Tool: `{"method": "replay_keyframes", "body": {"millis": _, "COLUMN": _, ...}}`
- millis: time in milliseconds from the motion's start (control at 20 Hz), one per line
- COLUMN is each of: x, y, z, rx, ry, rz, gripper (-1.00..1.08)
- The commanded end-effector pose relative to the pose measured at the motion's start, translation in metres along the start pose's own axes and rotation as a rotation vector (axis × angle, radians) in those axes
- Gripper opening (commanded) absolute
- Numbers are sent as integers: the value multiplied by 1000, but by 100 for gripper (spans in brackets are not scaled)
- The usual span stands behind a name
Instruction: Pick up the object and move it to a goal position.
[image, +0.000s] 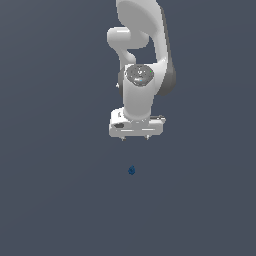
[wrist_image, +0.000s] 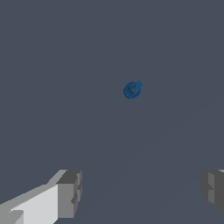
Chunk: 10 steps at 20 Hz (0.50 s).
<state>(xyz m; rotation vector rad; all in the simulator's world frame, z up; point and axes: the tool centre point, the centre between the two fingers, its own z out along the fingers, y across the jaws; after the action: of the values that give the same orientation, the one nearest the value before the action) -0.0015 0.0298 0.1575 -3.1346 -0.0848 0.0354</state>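
Note:
The object is a tiny dark-blue roundish blob (image: 131, 170) lying on the plain grey floor, below the arm in the exterior view. It also shows in the wrist view (wrist_image: 132, 89), well apart from the fingers. My white gripper (image: 135, 137) hangs above the floor, pointing down, with its two short fingertips spread wide. It is open and empty. In the wrist view the gripper (wrist_image: 142, 192) shows as two grey fingertips (wrist_image: 70, 194) far apart, with bare floor between them. The blob is not between the fingers.
The white arm (image: 140, 45) rises behind the gripper toward the top of the exterior view. Only the flat dark grey floor (image: 50, 200) shows around the blob. No goal marker shows.

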Motion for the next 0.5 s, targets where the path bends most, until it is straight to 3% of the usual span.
{"method": "replay_keyframes", "body": {"millis": 0, "x": 0, "y": 0, "z": 0, "rx": 0, "ry": 0, "rz": 0, "gripper": 100}}
{"method": "replay_keyframes", "body": {"millis": 450, "x": 6, "y": -35, "z": -6, "rx": 13, "ry": 23, "rz": -34, "gripper": 100}}
